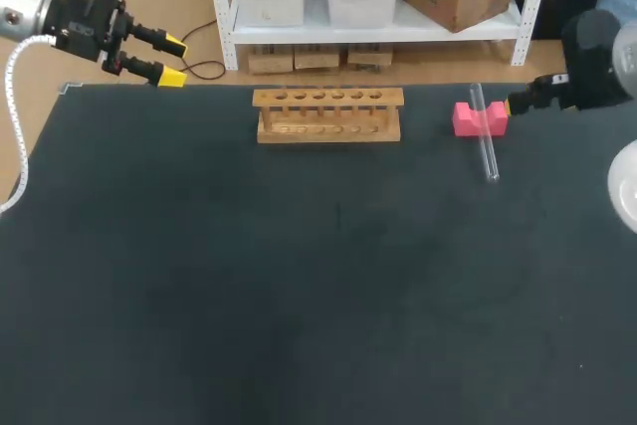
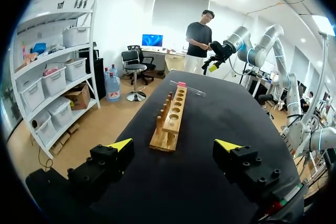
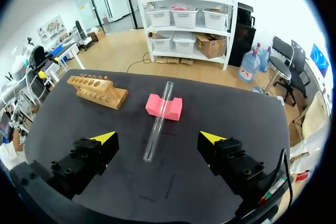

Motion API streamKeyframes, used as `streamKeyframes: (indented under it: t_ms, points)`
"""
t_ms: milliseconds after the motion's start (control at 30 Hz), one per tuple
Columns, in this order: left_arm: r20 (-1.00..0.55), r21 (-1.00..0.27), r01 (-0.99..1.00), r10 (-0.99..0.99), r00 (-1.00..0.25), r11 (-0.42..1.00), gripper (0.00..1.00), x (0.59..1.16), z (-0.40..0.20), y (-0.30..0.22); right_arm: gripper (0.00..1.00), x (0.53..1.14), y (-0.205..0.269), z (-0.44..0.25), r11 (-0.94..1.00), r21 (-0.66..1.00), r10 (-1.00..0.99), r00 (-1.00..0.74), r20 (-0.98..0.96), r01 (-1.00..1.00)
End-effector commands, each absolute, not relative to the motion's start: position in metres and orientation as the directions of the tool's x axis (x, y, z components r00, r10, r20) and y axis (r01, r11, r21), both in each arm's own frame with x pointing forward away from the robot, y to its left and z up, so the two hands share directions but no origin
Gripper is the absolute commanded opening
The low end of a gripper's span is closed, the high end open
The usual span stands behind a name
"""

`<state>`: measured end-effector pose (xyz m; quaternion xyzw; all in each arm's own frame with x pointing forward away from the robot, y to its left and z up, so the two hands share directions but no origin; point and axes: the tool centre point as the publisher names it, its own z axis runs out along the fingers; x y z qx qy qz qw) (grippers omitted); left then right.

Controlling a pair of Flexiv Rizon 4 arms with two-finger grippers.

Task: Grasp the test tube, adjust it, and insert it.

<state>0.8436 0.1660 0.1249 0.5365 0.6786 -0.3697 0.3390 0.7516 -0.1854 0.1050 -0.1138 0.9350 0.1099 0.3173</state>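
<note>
Left gripper (image 1: 173,61): it hangs over the far left corner of the desk (image 1: 299,296), with its fingers apart and nothing between them. It is well apart from every task item.

Rack (image 1: 328,114): a wooden stand at the far middle of the desk, with one row of holes along its top. All the holes appear empty. In the left wrist view it stands ahead of that gripper, end-on.

Block (image 1: 466,119): a pink piece to the right of the rack, notched on top.

Test tube (image 1: 484,136): clear, and lying in the notch of the block. One end sticks out past the far side of the block. The longer part runs toward the near side, down toward the desk. Whether the near end touches the desk cannot be told.

Right gripper (image 3: 158,138): its fingers are apart and empty. In the head view it sits just beside the block, on the block's right. In its own wrist view the tube lies ahead, in line with the gap between the fingers and untouched.

Handling, as a judgement: the tube looks light, stiff, smooth-walled and breakable. It is likely to slip or roll if nudged. The best hold appears to be across the long free part on the near side of the block, with gentle pressure and square to the tube's length.

Markings: no label or writing can be read on the tube, block or rack.
</note>
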Motion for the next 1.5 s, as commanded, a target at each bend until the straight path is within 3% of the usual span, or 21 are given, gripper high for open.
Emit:
streamKeyframes:
  t_ms: [33, 667, 1500]
  points:
    - [-0.857, -0.135, 0.979, 0.477, -0.192, 0.151, 1.0, 0.843, 0.124, 0.166, 1.0, 0.763, -0.178, 0.095, 0.972, -0.236, -0.167, -0.771, -0.615, -0.022]
    - [-0.857, -0.135, 0.979, 0.477, -0.192, 0.151, 1.0, 0.843, 0.124, 0.166, 1.0, 0.793, -0.165, 0.053, 0.947, -0.319, -0.22, -0.779, -0.587, -0.027]
    - [-0.857, -0.135, 0.979, 0.477, -0.192, 0.151, 1.0, 0.843, 0.124, 0.166, 1.0, 0.806, -0.15, 0.013, 0.966, -0.256, -0.15, -0.731, -0.666, 0.035]
